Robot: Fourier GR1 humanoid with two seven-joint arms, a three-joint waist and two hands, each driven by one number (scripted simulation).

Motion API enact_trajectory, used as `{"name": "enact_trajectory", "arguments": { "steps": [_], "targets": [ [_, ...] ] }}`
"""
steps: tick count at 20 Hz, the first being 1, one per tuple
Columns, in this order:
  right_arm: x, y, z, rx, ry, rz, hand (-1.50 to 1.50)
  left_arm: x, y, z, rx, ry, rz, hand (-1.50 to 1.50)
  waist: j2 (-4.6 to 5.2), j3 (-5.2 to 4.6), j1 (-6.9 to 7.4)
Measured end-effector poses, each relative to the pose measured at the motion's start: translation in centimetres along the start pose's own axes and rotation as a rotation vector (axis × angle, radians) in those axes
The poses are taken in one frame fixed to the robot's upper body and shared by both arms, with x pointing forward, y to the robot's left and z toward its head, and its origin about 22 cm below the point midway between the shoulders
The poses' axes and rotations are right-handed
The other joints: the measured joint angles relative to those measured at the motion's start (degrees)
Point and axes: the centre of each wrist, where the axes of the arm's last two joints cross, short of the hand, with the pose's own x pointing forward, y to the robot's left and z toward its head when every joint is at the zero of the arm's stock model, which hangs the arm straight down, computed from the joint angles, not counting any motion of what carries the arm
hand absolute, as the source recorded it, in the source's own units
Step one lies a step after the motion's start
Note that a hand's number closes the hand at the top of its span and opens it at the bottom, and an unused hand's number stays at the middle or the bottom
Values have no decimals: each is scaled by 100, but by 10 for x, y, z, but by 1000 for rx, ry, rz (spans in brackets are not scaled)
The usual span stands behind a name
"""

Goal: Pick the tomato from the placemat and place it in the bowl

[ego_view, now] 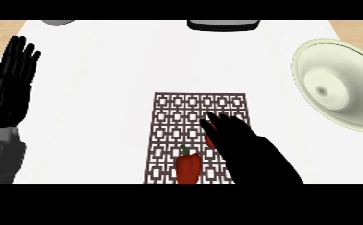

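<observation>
Nearest, a red pepper [188, 168] lies on the placemat's [170, 123] near edge; just right of it the right hand [245, 149] covers a sliver of red, seemingly the tomato [210, 140], on the mat's right side; whether its fingers have curled round it I cannot tell; a careless sweep might nudge the pepper or roll the tomato away. At the left edge the left hand [16, 82] rests open, fingers up. Farther right, well apart, stands the bowl [333, 87]; a long carry risks slipping.

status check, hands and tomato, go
Left robot hand open, resting at left edge. Right robot hand over tomato on placemat. Bowl empty. Red pepper alongside.
</observation>
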Motion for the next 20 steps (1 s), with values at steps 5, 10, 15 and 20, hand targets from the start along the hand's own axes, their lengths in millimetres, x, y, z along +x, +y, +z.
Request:
{"name": "enact_trajectory", "arguments": {
  "steps": [5,10,15,20],
  "targets": [
    [-11,13,-18,28,60,8,-150,-1,-2,-3,1,-2,-3,0,3,3,-7],
    [-19,26,-33,33,104,10,-150,1,-10,-5,-5,-8,-2,0,2,5,-9],
    [-32,35,-46,21,93,-2,-150,4,-8,1,-5,-3,0,0,3,6,-1],
    [-33,39,-51,24,53,-4,-150,8,-17,1,-4,0,1,0,1,5,-4]
  ]
}}
